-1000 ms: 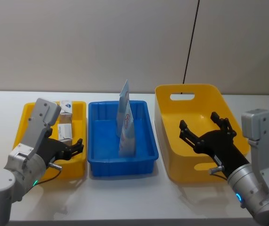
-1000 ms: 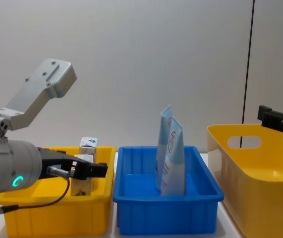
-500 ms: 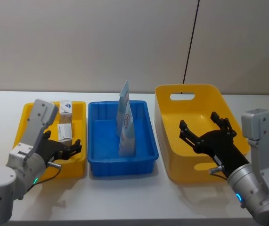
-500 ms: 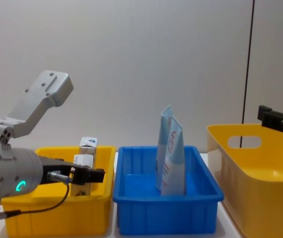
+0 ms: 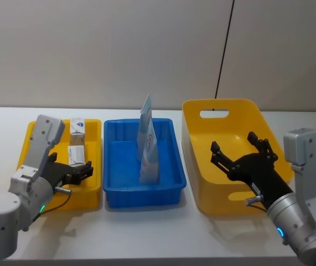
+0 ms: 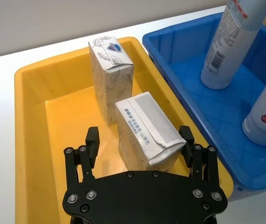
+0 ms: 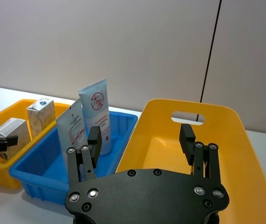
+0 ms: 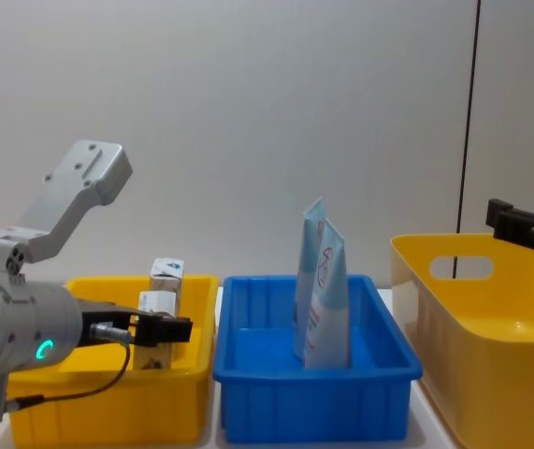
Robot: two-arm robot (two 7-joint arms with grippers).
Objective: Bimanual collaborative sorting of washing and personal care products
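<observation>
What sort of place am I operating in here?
Likely a lab test bench: a white table, a plain grey wall, and a yellow tray, blue tray and yellow bin in a row.

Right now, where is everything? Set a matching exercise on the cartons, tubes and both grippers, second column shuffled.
1 speckled cartons
2 light-blue tubes
3 left gripper
4 right gripper

A open, over the large yellow bin
B standing in the blue tray
C in the small yellow tray
D open, straddling the nearer carton

Pairs: 1-C, 2-B, 3-D, 4-A
</observation>
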